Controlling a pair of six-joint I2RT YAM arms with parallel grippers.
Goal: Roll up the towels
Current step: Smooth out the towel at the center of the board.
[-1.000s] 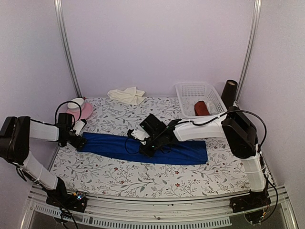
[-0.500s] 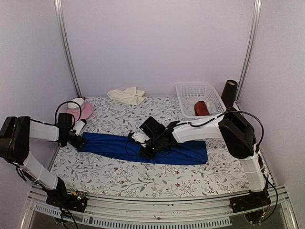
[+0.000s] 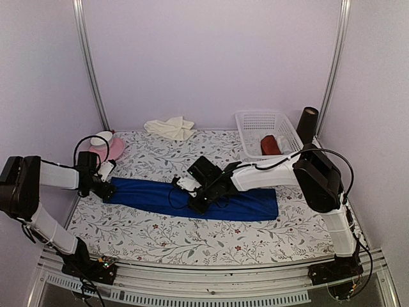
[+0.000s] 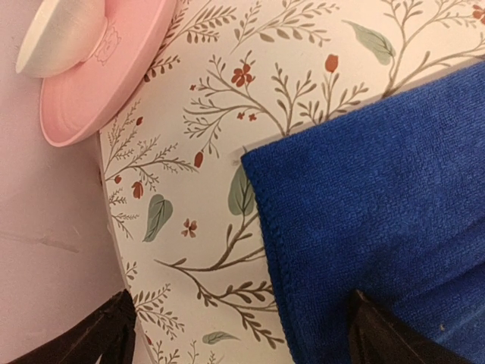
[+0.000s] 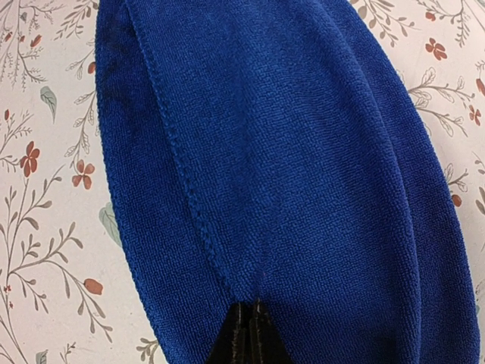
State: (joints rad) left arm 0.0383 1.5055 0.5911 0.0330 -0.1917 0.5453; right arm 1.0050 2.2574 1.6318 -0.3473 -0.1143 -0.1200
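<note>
Seeing blue towel point(image 3: 147, 195) flat mid-surface point(image 3: 192, 240), a long strip running left to right, right end slightly nearer the arm bases. Right jaws closed, pinching a fold near its middle. Left jaws wide open, straddling its left-end edge. Pink plate point(image 4: 98, 76) with bowl point(image 4: 57, 34) near that corner, not touching. Cream towel point(image 3: 169, 126) crumpled at back wall. Basket point(image 3: 255, 121) holding dark red roll point(image 3: 270, 145) back right. Right arm point(image 3: 268, 173) hides the strip's middle from above.
</note>
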